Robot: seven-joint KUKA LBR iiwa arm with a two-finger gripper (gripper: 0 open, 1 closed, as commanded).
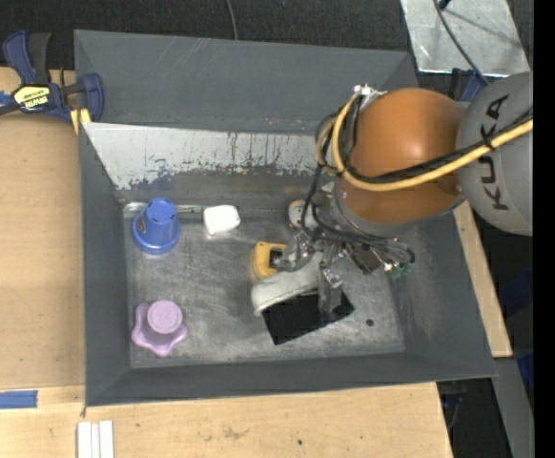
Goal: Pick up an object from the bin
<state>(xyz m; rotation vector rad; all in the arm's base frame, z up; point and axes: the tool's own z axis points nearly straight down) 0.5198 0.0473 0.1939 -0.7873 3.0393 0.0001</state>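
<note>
Claw (318, 277) over black block (292, 321), close to bin front wall (258, 375).

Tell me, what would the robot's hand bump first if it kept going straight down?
Probably the flat black thing with a white edge, right under the hand, though depth is hard to judge from above.
</note>
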